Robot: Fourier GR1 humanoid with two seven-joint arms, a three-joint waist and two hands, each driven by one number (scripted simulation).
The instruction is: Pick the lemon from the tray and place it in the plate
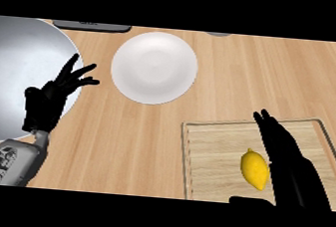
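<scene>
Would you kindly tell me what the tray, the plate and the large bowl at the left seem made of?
The tray looks like pale matte wood: grain lines show. The plate is smooth, white, softly shaded, probably ceramic, possibly plastic. The large bowl looks like brushed metal: grey with diffuse highlights.
</scene>
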